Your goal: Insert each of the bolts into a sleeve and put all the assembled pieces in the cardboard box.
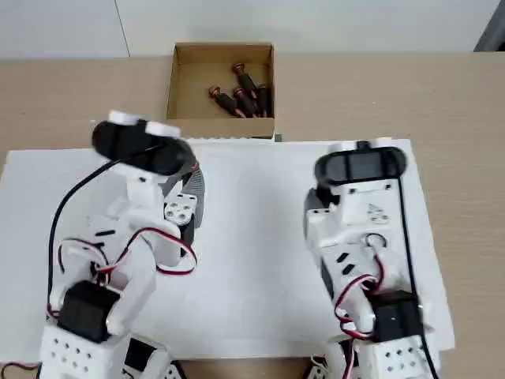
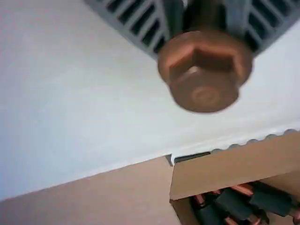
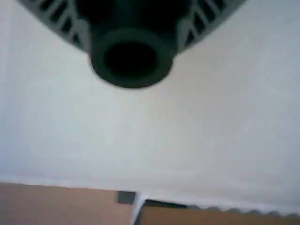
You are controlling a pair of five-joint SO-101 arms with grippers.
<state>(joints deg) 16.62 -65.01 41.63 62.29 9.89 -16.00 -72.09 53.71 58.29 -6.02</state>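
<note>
Joining bolt (image 2: 205, 70) and sleeve (image 3: 130, 58)
Our left gripper (image 2: 206, 16) pinches the bolt, our right gripper (image 3: 131, 14) the sleeve; we must align axes first.

A: Where is the cardboard box (image 1: 223, 52) sitting?

B: It is sitting on the counter (image 1: 79, 87), just behind the far edge of the paper sheet (image 1: 252, 245). Assembled pieces (image 1: 241, 96) are lying inside it, toward its right wall.

A: And the arms?

B: The left arm (image 1: 126, 237) and the right arm (image 1: 355, 229) are standing at the sheet's near edge, well apart. The left tool (image 2: 205, 14) is holding a bolt (image 2: 204, 70) over the sheet's left side, near the box. The right tool (image 3: 133, 11) is gripping a sleeve (image 3: 131, 58) over the right side.
</note>
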